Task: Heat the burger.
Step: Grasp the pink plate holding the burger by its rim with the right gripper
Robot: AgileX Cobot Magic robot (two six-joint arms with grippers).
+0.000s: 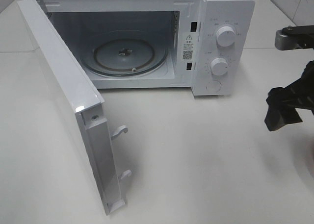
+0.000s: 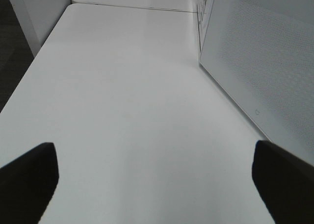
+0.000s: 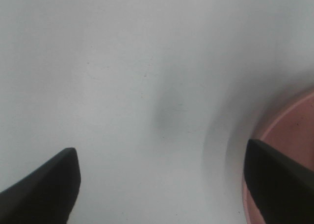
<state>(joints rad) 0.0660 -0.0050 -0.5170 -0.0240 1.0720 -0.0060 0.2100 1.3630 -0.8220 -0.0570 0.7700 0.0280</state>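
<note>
- We see a white table [image 1: 196,150] bearing everything here; a seam crosses its top well beyond the left fingers [image 2: 29,177].
- Between the 2 left fingers and just ahead of them, we find only bare white tabletop.
- 1 white microwave [image 1: 223,18] stands on the table, its door [image 2: 265,62] swung open; the door's outer face rises ahead of the left fingers, off to the side of 1 of them.
- Between the 2 right fingers [image 3: 44,189] we again see bare tabletop with a faint grey shadow.
- 1 pink plate [image 3: 294,131] lies flat on the table, its rim partly hidden behind 1 right finger.
</note>
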